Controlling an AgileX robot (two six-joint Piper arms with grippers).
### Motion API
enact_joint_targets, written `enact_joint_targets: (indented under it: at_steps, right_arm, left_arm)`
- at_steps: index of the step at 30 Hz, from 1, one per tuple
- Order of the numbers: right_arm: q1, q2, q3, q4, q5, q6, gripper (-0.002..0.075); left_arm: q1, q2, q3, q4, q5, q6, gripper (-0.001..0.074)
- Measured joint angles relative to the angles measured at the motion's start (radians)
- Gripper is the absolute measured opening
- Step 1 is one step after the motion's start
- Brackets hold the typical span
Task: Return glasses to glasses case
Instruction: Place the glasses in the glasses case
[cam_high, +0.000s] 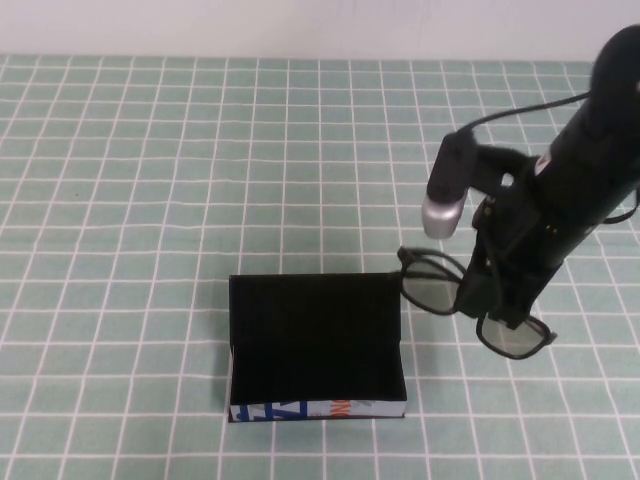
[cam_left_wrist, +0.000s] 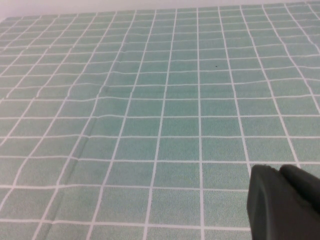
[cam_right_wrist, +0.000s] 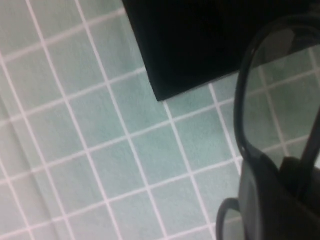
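Right gripper, centre-right, pinches the glasses (light, fragile) at the bridge beside the case; left gripper fingers unclear.

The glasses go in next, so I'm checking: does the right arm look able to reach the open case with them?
Probably yes. The right gripper holds the glasses just beside the glasses case, whose lid stands open; nothing lies between. The left gripper is parked over bare cloth.
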Motion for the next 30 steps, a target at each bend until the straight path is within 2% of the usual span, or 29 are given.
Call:
enact_joint_targets:
  at_steps: [8, 12, 18, 24, 30]
  right_arm:
    - [0.031, -0.086, 0.000, 0.065, 0.006, 0.153, 0.0031]
    - [0.121, -0.085, 0.000, 0.025, 0.008, 0.221, 0.0031]
    - [0.217, -0.083, 0.000, 0.032, 0.011, 0.236, 0.0031]
    - [0.227, -0.044, 0.000, 0.152, 0.011, 0.224, 0.0031]
    - [0.229, 0.032, -0.049, 0.164, 0.011, 0.217, 0.0030]
  left_arm:
    - [0.000, 0.000, 0.000, 0.000, 0.000, 0.000, -0.0002]
    - [0.000, 0.000, 0.000, 0.000, 0.000, 0.000, -0.0002]
    - [0.000, 0.000, 0.000, 0.000, 0.000, 0.000, -0.0002]
    - [0.000, 0.000, 0.000, 0.000, 0.000, 0.000, -0.0002]
    - [0.000, 0.000, 0.000, 0.000, 0.000, 0.000, -0.0002]
